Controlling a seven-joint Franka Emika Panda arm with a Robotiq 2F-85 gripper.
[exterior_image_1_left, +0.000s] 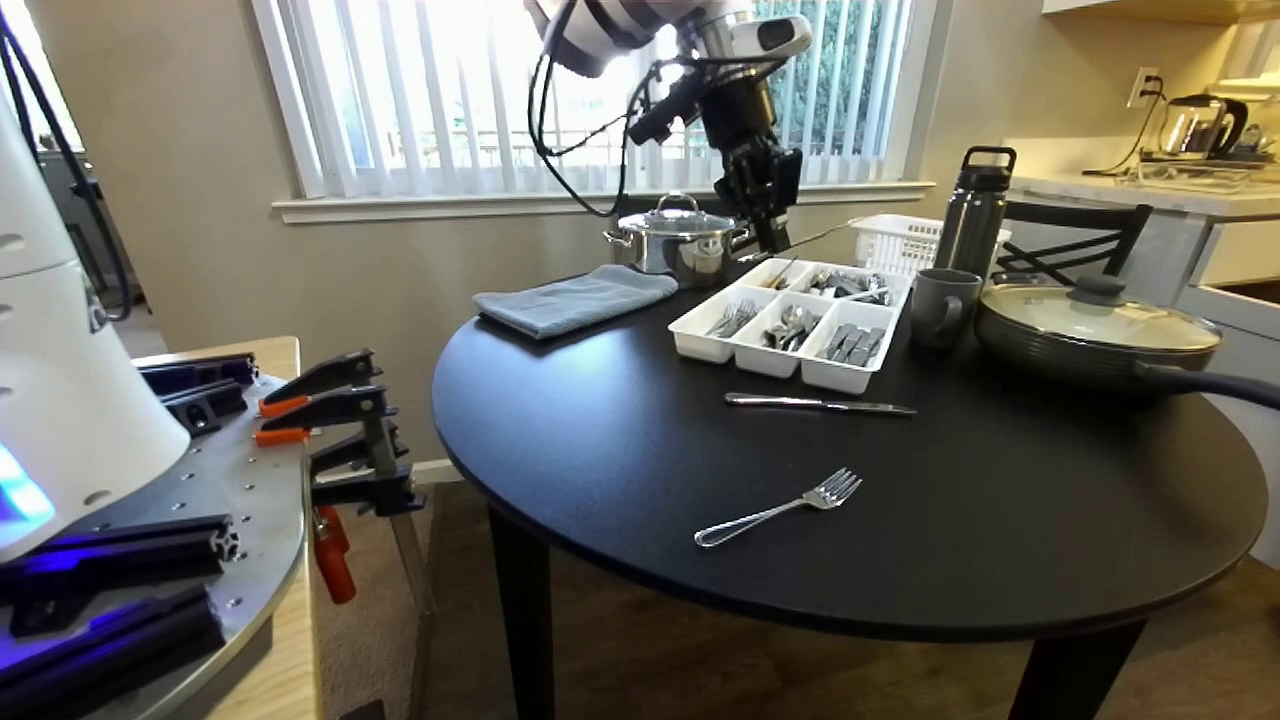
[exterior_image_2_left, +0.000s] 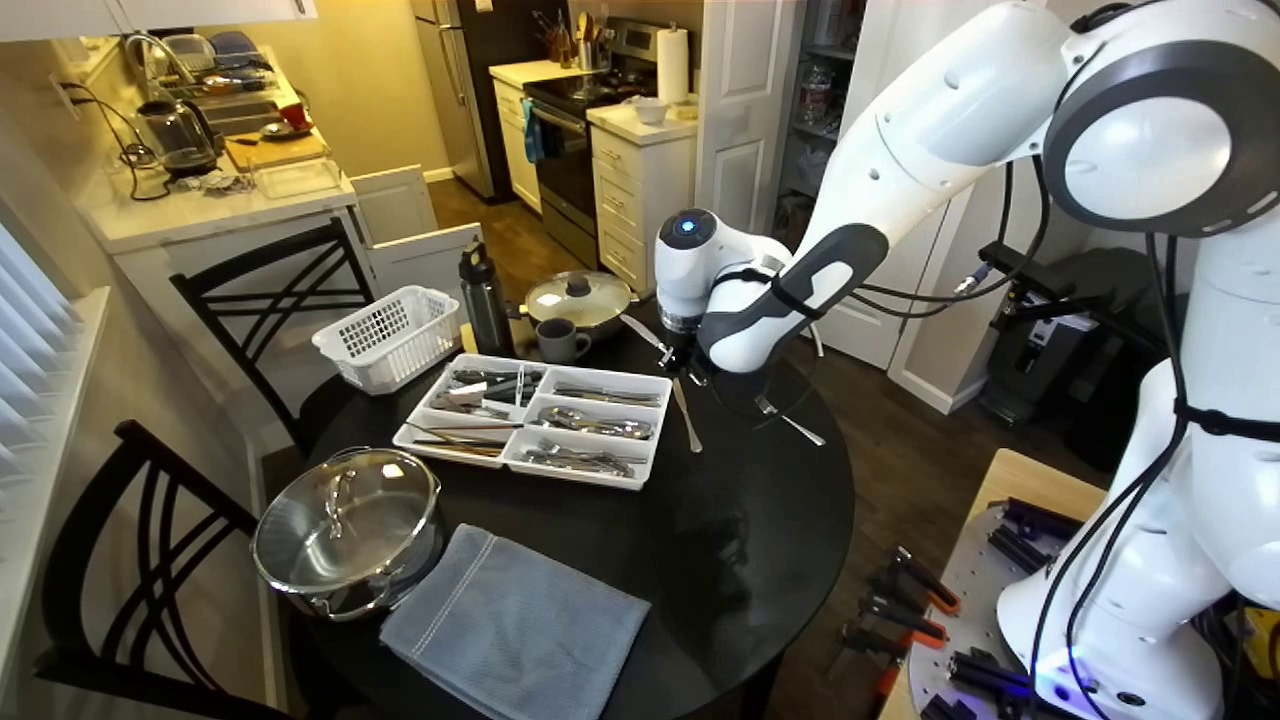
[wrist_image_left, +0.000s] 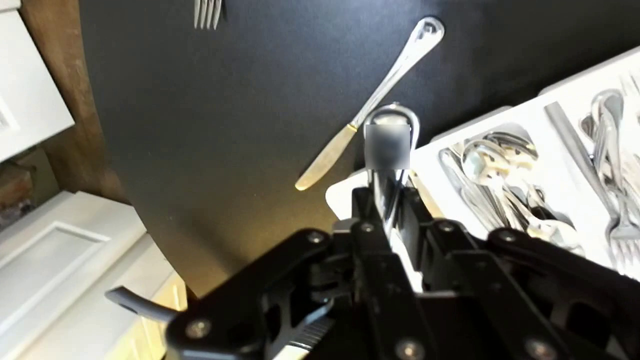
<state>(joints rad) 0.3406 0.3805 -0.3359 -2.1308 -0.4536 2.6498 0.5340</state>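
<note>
Daylight fills the vertical blinds (exterior_image_1_left: 415, 80) behind a round black tabletop (exterior_image_1_left: 600, 430), and in an exterior view we look past it toward a dark stove (exterior_image_2_left: 560, 150). We see the gripper (wrist_image_left: 386, 200) in the air above the tabletop, its jaws pinched around a silver table knife (exterior_image_2_left: 643, 333). Its blade sticks out from the jaws in an exterior view, while the wrist view gives us the rounded end of the handle, partly blurred. Near that handle, the wrist view has a corner of the white cutlery tray (exterior_image_1_left: 835, 378), whose compartments hold knives (exterior_image_1_left: 855, 343), spoons (wrist_image_left: 487, 160) and forks (exterior_image_1_left: 735, 320) among other pieces. We find a loose knife (exterior_image_1_left: 820, 404) lying on the tabletop near the tray, and a single fork (exterior_image_1_left: 822, 496) well apart from it, closer to the tabletop's edge. Around the tray we have a grey mug (exterior_image_1_left: 938, 305), a dark bottle (exterior_image_1_left: 970, 225), a lidded pan (exterior_image_1_left: 1075, 352), a white basket (exterior_image_2_left: 415, 350), a steel pot (exterior_image_1_left: 680, 250) and, just beside the pot, a folded blue-grey cloth (exterior_image_1_left: 575, 300).
</note>
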